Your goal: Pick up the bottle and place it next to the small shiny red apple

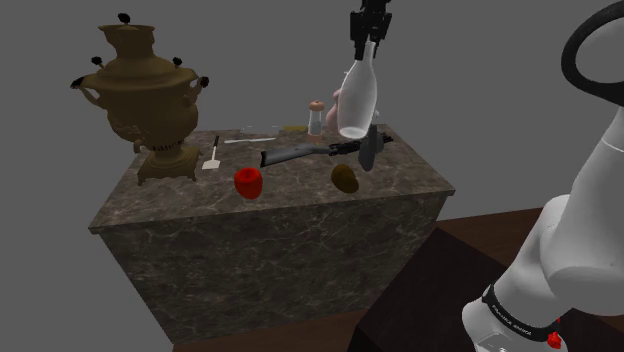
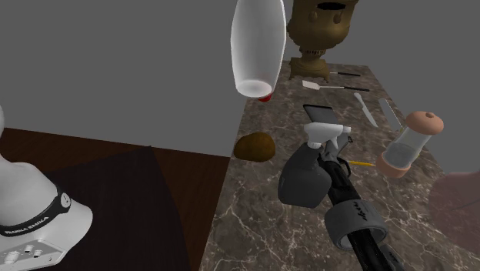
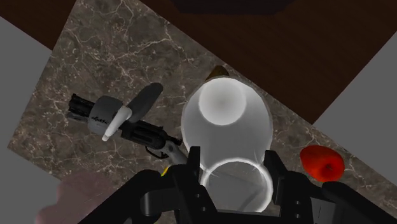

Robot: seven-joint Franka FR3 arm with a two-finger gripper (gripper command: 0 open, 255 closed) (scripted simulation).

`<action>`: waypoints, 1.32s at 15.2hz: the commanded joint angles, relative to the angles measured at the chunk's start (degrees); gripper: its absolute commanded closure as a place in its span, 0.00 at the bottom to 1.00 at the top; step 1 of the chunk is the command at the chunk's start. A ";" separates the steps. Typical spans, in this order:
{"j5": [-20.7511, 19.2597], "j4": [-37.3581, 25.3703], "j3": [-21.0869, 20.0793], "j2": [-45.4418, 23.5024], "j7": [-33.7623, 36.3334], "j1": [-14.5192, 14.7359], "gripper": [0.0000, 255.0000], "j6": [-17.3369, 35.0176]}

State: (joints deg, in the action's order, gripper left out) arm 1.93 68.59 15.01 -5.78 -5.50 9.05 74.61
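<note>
Shoulder view first, Mia: where was the white translucent bottle (image 1: 360, 98)?

Up in the air, Tom. It hung neck-up near the top of the frame, right of the middle, clear above the dark veined marble bench (image 1: 270, 250). The all-black two-finger gripper (image 1: 371, 35) had it by the neck, with the wide base pointing down.

How was the gripper set?

In the wrist view the gripper (image 3: 233, 162) was closed partway. Its two fingers (image 3: 194, 160) pressed the bottle (image 3: 226, 121) from either side, so the bottle was held.

And the small shiny red apple (image 1: 248, 182)?

It sat on the bench near the front edge, below and left of the bottle in the shoulder view, well apart from it. A rounded brown lump (image 1: 344, 178) lay to the apple's right, also near that edge.

What lay under the bottle?

A long dark pistol-shaped tool with a grey grip (image 1: 320, 152) lay flat on the bench. In the second exterior view the tool (image 2: 331, 192) ran toward the lower right, and the bottle (image 2: 258, 46) hung at the top middle. A sliver of the apple (image 2: 265, 98) peeked out beneath its base.

Anything else?

A tall brass samovar (image 1: 150, 100) stood at the shoulder view's left. A clear shaker with a wooden cap (image 1: 316, 117) stood just left of the bottle. A white spatula (image 1: 212, 158) lay beside the samovar.
</note>
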 commanded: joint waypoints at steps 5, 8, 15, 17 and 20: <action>0.80 -2.82 -2.62 -5.20 6.30 3.34 1.00 2.43; 1.33 -6.21 -3.69 -9.08 9.08 4.81 1.00 2.92; 1.06 -0.51 -4.31 -8.85 10.81 6.28 1.00 8.43; 0.88 2.36 -4.35 -7.97 10.86 6.47 1.00 10.42; 0.66 6.27 -4.39 -6.88 10.93 6.68 1.00 13.27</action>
State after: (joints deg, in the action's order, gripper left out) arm 2.64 73.75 10.64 -12.92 5.39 15.66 86.97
